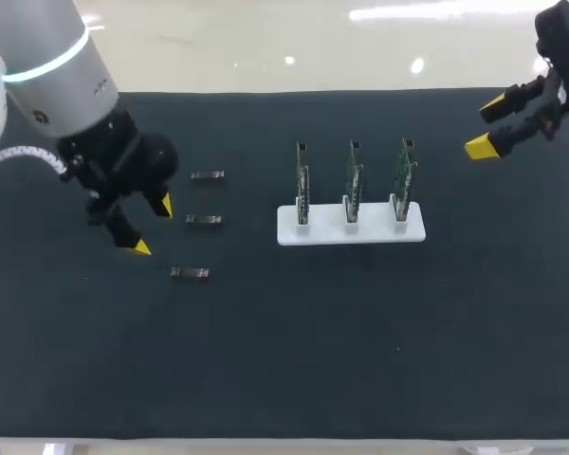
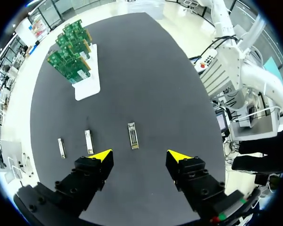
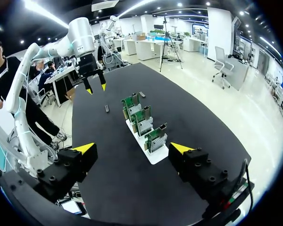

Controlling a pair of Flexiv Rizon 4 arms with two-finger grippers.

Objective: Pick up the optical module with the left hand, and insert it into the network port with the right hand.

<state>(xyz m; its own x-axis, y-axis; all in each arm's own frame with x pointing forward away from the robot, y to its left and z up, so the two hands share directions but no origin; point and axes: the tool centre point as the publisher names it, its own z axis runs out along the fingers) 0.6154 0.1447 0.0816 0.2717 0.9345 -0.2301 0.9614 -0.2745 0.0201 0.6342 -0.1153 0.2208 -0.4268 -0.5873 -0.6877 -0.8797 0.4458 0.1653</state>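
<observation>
Three small metal optical modules lie in a row on the black table: far (image 1: 207, 175), middle (image 1: 203, 219) and near (image 1: 189, 273). My left gripper (image 1: 152, 226) hovers open just left of them, holding nothing. In the left wrist view one module (image 2: 132, 135) lies just ahead of the gap between the open gripper's (image 2: 140, 155) fingers, and the other two (image 2: 88, 141) (image 2: 61, 147) lie off to one side. Three upright green circuit boards (image 1: 351, 180) with the network ports stand on a white base (image 1: 351, 233). My right gripper (image 1: 486, 126) hangs open and empty at the far right, high above the table.
In the right wrist view the open right gripper (image 3: 133, 148) looks down the row of boards (image 3: 144, 125) on their white base (image 3: 156, 155), with my left gripper (image 3: 95, 87) beyond them. Bare black mat (image 1: 360, 341) stretches in front of the boards.
</observation>
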